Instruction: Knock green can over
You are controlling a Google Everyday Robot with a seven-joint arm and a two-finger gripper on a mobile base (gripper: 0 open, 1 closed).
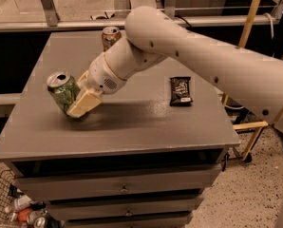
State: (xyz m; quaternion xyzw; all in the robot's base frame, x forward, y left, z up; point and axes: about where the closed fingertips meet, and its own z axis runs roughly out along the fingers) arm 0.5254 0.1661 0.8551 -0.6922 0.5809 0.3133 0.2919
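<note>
The green can stands near the left edge of the grey table top. It leans to the left, with its silver top and opening facing up and left. My gripper is at the end of the white arm that reaches in from the right. It grips the can between its fingers, low on its body, and its cream tip covers the can's lower right part.
An orange-tan can stands at the back of the table, partly behind my arm. A dark snack bar wrapper lies right of centre. Drawers sit below the top. A wire basket of items is on the floor at the left.
</note>
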